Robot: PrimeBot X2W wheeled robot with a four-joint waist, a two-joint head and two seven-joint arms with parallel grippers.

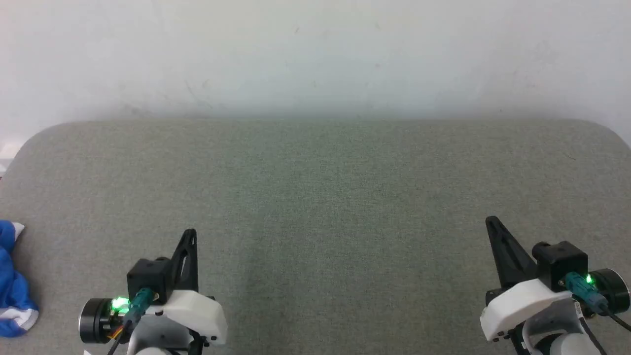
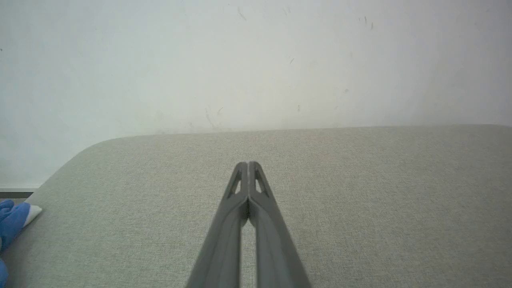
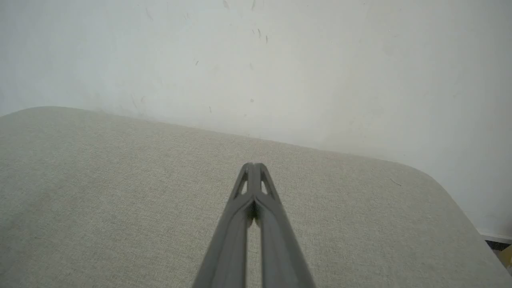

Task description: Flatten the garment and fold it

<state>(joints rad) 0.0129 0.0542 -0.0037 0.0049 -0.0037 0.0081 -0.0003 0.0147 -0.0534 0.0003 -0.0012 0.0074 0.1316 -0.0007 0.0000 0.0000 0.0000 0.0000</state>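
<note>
Garment (image 1: 14,283): a bunched blue heap at the far left edge of the counter (image 1: 315,187), not yet spread.
Left gripper (image 1: 189,235): fingers pressed together, empty, nearest the heap, so likely the first to reach.
Right gripper (image 1: 491,223): fingers together, empty, well apart from it.

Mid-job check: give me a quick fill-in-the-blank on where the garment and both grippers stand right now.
1. In the head view, the garment lies bunched at the ____ edge of the table.
2. The fingers of the left gripper are pressed ____, apart from the garment.
3. The right gripper holds ____ above the grey cloth surface.
4. The garment is mainly ____ with white trim.

Missing words: left; shut; nothing; blue
</note>
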